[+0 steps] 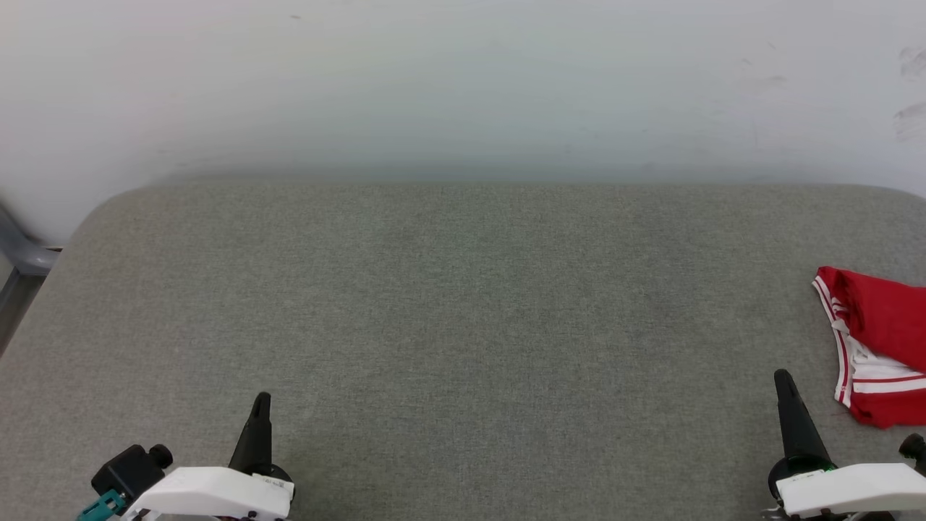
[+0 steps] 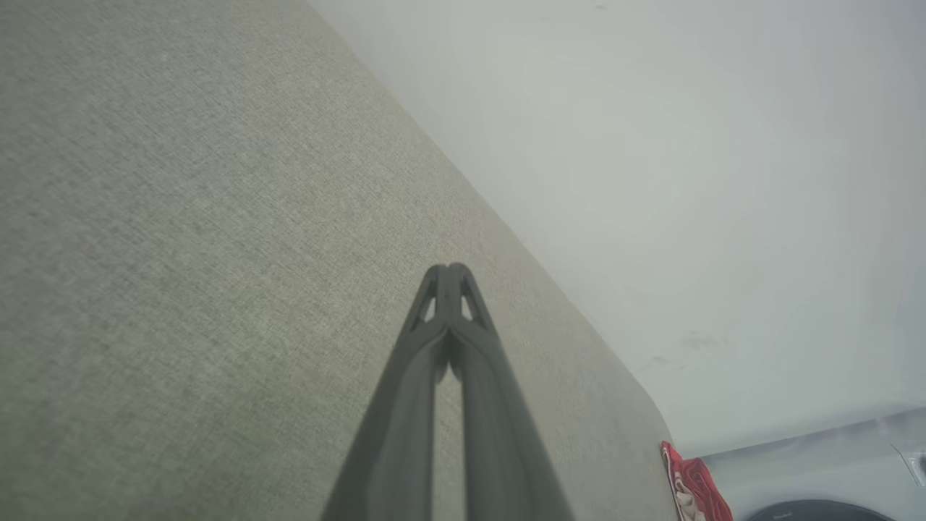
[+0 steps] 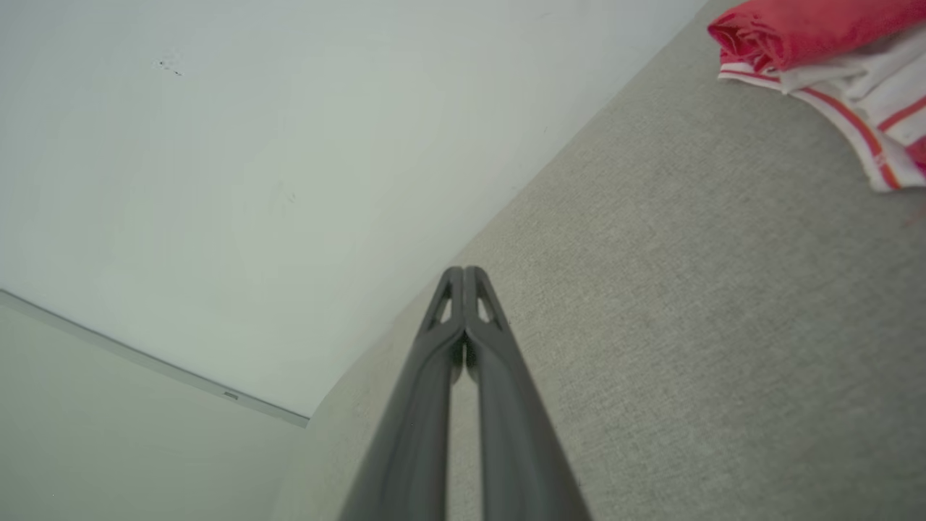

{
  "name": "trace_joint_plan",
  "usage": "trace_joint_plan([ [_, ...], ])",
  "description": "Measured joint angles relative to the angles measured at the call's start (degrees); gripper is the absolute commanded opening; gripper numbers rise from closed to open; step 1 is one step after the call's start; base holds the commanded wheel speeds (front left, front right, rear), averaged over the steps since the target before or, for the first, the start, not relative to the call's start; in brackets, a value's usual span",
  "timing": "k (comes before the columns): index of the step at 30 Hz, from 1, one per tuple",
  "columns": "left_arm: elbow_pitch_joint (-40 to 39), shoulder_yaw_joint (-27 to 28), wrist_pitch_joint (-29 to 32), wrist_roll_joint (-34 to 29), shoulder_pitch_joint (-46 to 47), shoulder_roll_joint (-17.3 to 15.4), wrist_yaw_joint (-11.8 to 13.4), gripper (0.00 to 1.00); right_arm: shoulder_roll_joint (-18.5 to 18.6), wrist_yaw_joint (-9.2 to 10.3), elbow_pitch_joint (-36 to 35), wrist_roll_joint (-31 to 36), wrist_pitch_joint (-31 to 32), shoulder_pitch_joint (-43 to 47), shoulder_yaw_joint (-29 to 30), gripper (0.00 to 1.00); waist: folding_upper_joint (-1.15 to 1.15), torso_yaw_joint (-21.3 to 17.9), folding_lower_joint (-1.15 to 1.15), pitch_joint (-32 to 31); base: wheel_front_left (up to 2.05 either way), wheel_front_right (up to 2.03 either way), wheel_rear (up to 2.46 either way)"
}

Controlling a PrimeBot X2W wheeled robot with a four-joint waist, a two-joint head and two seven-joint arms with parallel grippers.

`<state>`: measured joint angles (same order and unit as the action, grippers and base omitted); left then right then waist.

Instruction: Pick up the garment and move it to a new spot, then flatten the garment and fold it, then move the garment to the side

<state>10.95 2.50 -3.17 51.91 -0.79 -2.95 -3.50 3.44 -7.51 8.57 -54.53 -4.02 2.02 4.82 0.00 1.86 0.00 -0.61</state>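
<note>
At the far right of the grey padded surface (image 1: pixel 463 304), near the right gripper (image 1: pixel 782 376) and well apart from the left gripper (image 1: pixel 261 399): the garment (image 1: pixel 879 340), bunched in loose layers, red over white with striped trim, cut off by the head view's right border. Both pairs of fingers pressed tip to tip, nothing held, parked low by the near edge.

Possible trouble from here:
- Risk of merely poking the cloth if reaching with fingers closed; open first, then descend.
- Risk of catching one layer alone when pinching thin fabric in a heap, with the rest unrolling or trailing on the lift.
- Cannot tell the gap between heap and right-hand edge, hidden past the border; danger of tipping the cloth off with any drag that way.
- Danger of snagging the woven cover beneath by pressing too deep.
- Cannot tell for certain whether already folded and set aside or waiting for a first pick; judged from the right wrist view, closer to loose bunching than a tidy fold.

Edges: back edge tight against the pale wall (image 1: pixel 463 87), rounded at the far left corner, a grey frame (image 1: pixel 22 257) just beyond. Room: wide bare cloth across the whole middle and left, ample for spreading and flattening. Best carried leftward, away from the hidden right edge.
</note>
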Motion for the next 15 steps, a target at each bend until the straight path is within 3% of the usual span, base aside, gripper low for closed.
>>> trace_joint_plan([
  [15,0.8,1.1,2.5,10.2,1.7,0.0,-0.9,0.0,0.0,0.01,1.4,-9.7,2.4,-2.0,0.1,0.0,0.0,-0.4,0.0,0.2,0.0,0.0,0.0],
])
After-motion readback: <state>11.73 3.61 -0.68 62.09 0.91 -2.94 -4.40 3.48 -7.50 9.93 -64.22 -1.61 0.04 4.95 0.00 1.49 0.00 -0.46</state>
